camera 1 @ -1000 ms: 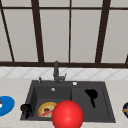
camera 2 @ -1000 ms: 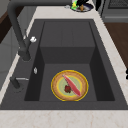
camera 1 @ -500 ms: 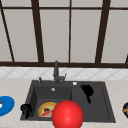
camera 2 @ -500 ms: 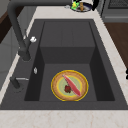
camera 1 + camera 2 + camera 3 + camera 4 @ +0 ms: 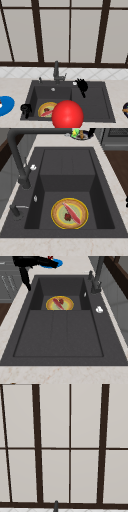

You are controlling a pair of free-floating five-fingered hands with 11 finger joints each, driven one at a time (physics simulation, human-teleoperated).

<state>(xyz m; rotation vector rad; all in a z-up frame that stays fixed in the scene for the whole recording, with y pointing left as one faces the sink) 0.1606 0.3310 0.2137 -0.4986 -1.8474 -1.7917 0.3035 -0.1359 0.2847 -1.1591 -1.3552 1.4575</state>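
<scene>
Window panes [image 5: 53,32] with dark bars fill the background, above a pale counter [image 5: 15,85] and a dark sink [image 5: 100,110].

Front view:
- The faucet [image 5: 56,71] stands at 12 o'clock of the sink.
- A yellow plate [image 5: 51,105] with food lies on the basin floor toward 7 o'clock.
- A red ball [image 5: 67,115] sits at 6 o'clock and covers the plate's right edge.
- The left hand [image 5: 26,109] hangs at the sink's 8 o'clock corner. It is just beside the yellow plate but apart from it.
- The right hand [image 5: 82,85] floats toward 1 o'clock near the back rim, fingers spread wide, holding nothing.
- A blue plate [image 5: 6,105] rests on the counter at 9 o'clock.
- Another dish [image 5: 125,109] peeks in at 3 o'clock.

Left side view:
- The yellow plate [image 5: 56,214] lies flat at 6 o'clock of the basin.
- A red strip of food [image 5: 72,213] runs across it.
- Nothing touches the plate, and no hand is inside the basin.

Right side view:
- The left hand [image 5: 25,261] is at 11 o'clock over the front corner.
- Its fingers are loosely straight, some pointing toward the blue plate [image 5: 58,262], and it grips nothing.
- The yellow plate [image 5: 51,306] sits below it, toward 5 o'clock of the hand.

Upper view:
- This view takes in the window panes [image 5: 53,471] and the faucet tip [image 5: 56,506] at 6 o'clock.

Judgement: no grasp has begun, and the yellow plate is untouched in the sink.
</scene>
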